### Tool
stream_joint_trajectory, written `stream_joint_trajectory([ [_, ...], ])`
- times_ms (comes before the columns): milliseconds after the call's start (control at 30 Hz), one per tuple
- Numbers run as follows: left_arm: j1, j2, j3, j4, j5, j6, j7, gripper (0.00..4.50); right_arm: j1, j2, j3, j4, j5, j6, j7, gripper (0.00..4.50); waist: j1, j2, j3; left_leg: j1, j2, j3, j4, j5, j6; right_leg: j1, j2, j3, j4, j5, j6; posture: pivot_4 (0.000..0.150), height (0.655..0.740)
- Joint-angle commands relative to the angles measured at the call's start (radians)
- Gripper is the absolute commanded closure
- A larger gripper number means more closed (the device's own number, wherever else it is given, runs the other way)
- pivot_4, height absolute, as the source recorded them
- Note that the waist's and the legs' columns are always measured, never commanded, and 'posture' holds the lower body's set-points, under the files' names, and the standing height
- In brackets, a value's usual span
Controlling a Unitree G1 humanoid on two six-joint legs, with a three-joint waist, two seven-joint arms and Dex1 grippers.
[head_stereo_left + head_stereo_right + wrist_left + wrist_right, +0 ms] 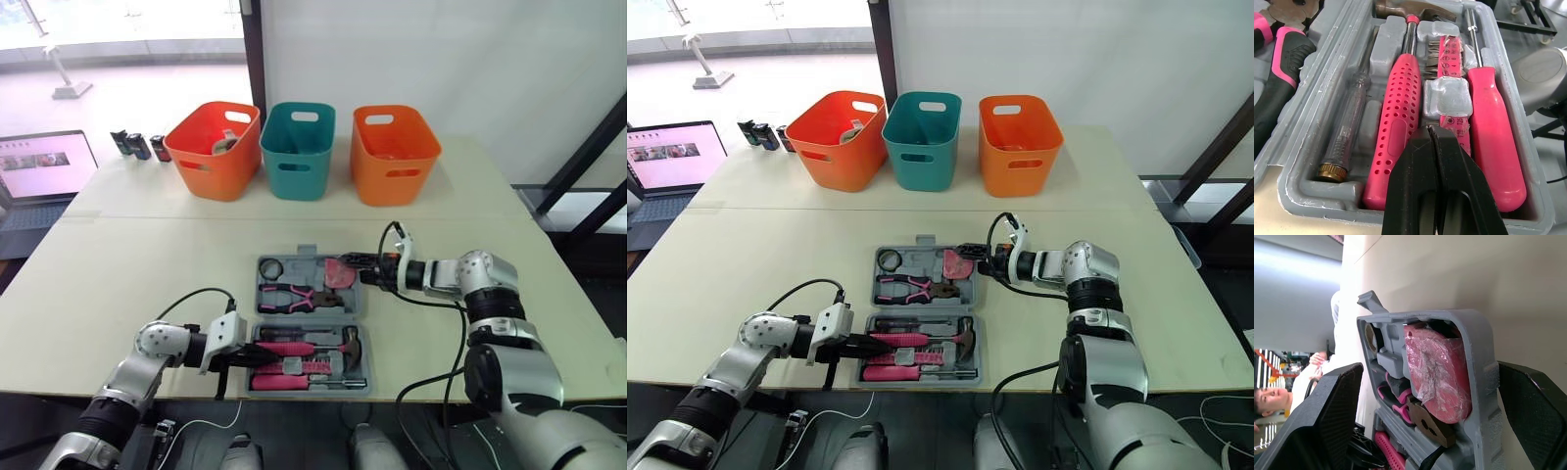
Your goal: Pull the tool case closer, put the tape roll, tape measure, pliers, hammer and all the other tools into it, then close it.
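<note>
Clerk: While the tool case point(1483, 357) lies open, where is it entered?

Checker: Item 1, grey, flat on the table point(127, 264), at the near middle. It is opened into 2 halves, far and near, and sits between the 2 arms.

Clerk: Far half, contents?

Checker:
- Tape roll point(271, 267): black ring, far-left pocket.
- Pliers point(294, 297): pink-and-black handles, lying across the middle.
- Tape measure point(1437, 377): pink, in clear wrap, seated in the far-right pocket.

Clerk: Near half?

Checker:
- Hammer point(1398, 122): pink perforated handle, head toward the right end.
- Bit holder point(1449, 58): beside the hammer.
- Pink screwdriver point(1496, 137): beyond the bit holder, along the near wall.
- Clear-handled screwdriver point(1347, 137): on the hammer's other side.

All 4 lie in their slots.

Clerk: Left gripper point(245, 359)?

Checker: It is at the near half's left end. Its 2 black fingers point(1415, 186) are pressed together with nothing between them. The tips are over the butt of the hammer handle and the bit holder. I cannot tell whether they touch.

Clerk: Right gripper point(364, 270)?

Checker: It is at the far-right corner of the case. The fingers are spread wide, 1 on each side of the corner that houses the tape measure, and they grasp nothing.

Clerk: Other stock?

Checker:
- 3 bins in a row at the table's far side: left orange bin point(211, 152), teal bin point(299, 152), right orange bin point(395, 157).
- Small dark cans point(137, 145) just beside the left orange bin.
- Laptop point(44, 171), open, off the far-left corner.
</note>
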Motion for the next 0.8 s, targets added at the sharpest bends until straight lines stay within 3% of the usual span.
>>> stream_joint_trajectory([
  [33,0.018,0.036,-0.009,0.071,0.072,0.012,0.024,4.5,-0.012,-0.01,0.021,-0.061,0.041,0.0,0.064,0.08,0.0,0.0,0.0,0.0,0.0,0.0,0.0,0.0,0.0,0.0,0.0,0.0,0.0,0.0,0.0,0.15,0.74],
  [467,0.02,0.062,0.047,-0.088,-0.002,0.103,0.042,4.5,0.015,-0.087,0.105,-0.175,0.073,0.035,0.188,0.08,0.004,0.0,0.0,-0.001,0.0,0.0,0.0,0.0,0.0,-0.001,0.0,0.0,0.0,0.0,0.0,0.15,0.74],
  [800,0.118,0.105,0.213,-0.448,-0.271,0.439,0.086,4.5,0.037,-0.1,0.129,-0.213,0.084,0.036,0.209,0.08,0.014,0.0,0.002,-0.007,0.0,0.0,0.0,0.0,0.0,-0.006,0.0,0.0,0.0,-0.001,0.001,0.15,0.74],
])
